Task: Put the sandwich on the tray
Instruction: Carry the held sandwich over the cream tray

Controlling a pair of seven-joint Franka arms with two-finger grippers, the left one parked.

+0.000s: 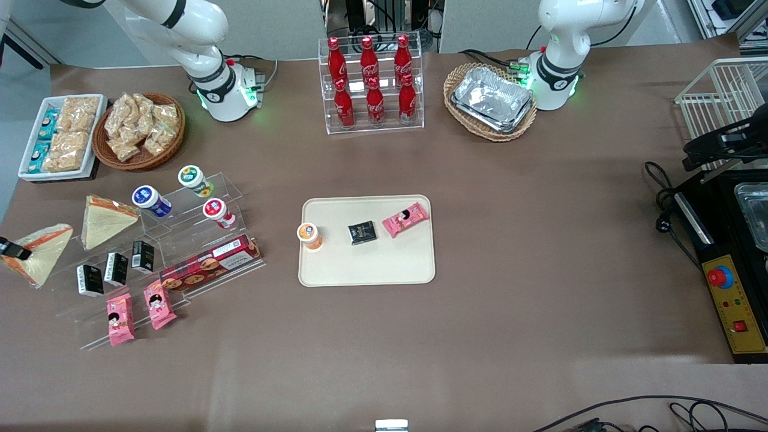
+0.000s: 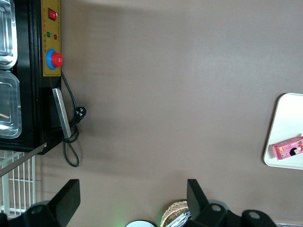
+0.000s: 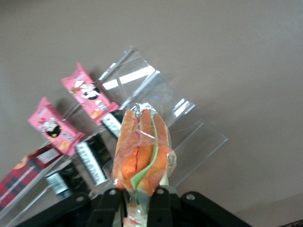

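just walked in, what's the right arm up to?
The gripper is shut on the sandwich, a clear-wrapped wedge with an orange and green filling, out at the working arm's end of the table by the clear display steps. A second, plainer sandwich sits beside it. The tray at the table's middle already holds an orange-lidded cup, a black packet and a pink packet. The sandwich is not yet on it.

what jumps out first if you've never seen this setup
The gripper, at the working arm's end of the table, is shut on the sandwich, whose orange and green filling faces the wrist camera, above the clear display steps. Mid-table lies the cream tray, already carrying an orange-lidded cup, a black packet and a pink snack. Farther from the front camera, red cola bottles fill a clear rack.
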